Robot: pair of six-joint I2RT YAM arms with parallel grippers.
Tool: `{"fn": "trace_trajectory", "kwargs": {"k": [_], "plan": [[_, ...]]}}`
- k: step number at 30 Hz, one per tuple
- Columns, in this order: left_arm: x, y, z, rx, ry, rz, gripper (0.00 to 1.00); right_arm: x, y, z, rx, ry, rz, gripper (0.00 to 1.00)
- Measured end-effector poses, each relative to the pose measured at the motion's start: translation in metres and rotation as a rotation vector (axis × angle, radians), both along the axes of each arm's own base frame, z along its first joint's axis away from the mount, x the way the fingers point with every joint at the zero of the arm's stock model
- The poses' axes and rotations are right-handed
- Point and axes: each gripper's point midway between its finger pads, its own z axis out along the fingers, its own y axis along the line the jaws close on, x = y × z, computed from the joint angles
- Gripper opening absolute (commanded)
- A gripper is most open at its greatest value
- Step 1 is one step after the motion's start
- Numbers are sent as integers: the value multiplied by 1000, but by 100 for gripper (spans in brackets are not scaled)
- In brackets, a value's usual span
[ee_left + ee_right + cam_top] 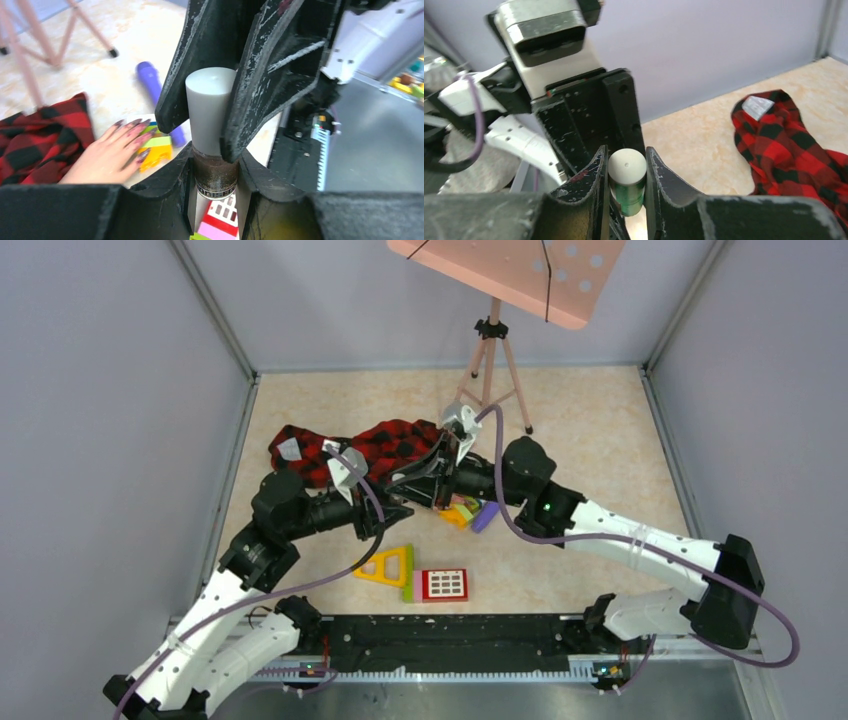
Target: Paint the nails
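Observation:
A small bottle (216, 181) of dark glittery polish with a pale cap (210, 107) is held above the table between both grippers. My left gripper (216, 165) is shut on the bottle's body. My right gripper (626, 167) is shut on the cap (626, 162), its fingers (280, 75) coming in from the side. In the top view the two grippers meet at mid-table, left (398, 510) and right (432, 485); the bottle is hidden there. The flesh-coloured mannequin hand (102, 157) lies flat to the left, its dark purplish nails (146, 135) showing, in a red-and-black plaid sleeve (370, 445).
A purple cylinder (150, 80) and yellow-green blocks (156, 150) lie by the hand's fingertips. A yellow triangle frame (388, 565) and a red window block (443, 584) lie nearer the bases. A tripod (492, 350) with a pink board (500, 265) stands at the back. Grey walls enclose the table.

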Motion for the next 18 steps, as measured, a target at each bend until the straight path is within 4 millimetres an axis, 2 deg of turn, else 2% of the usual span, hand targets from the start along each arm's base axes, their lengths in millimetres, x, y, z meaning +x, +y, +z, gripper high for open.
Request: {"fn": "trace_trajectory", "kwargs": {"k": [9,18], "plan": [[-43,-15,14,-62,8,-268,0,-46,-16,15,68,-117,231,0],[-60,-20,17,-77,20,-390,0,-63,-24,17,75,-178,322,0]]}}
